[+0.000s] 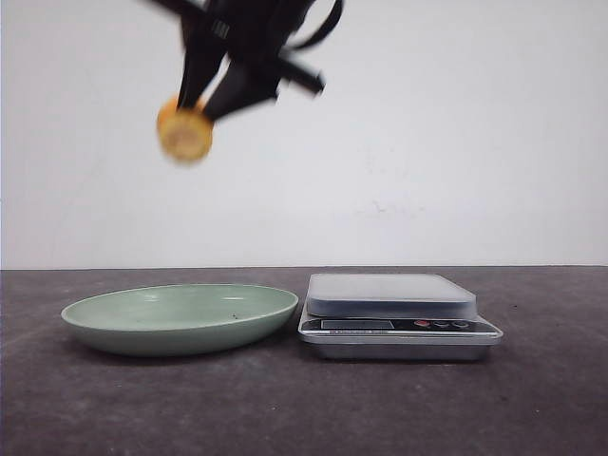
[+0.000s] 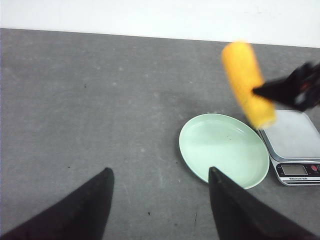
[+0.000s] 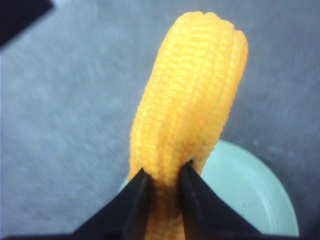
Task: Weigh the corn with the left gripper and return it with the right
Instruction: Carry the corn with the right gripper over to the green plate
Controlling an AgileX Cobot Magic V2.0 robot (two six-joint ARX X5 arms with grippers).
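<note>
Corn (image 1: 184, 133) hangs high in the air, pinched around its middle by the right gripper (image 3: 162, 181), directly above the green plate (image 1: 123, 332); the kitchen scale (image 1: 391, 296) sits below and off to one side. It looks stiff, light, ribbed, likely grippy mid-cob. Left gripper (image 2: 160, 200) hovers spread apart, holding nothing.

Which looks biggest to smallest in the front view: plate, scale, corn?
1. green plate, widest.
2. scale, somewhat narrower.
3. corn, smallest, held high in the right tool; its distance from the camera is unclear.
</note>
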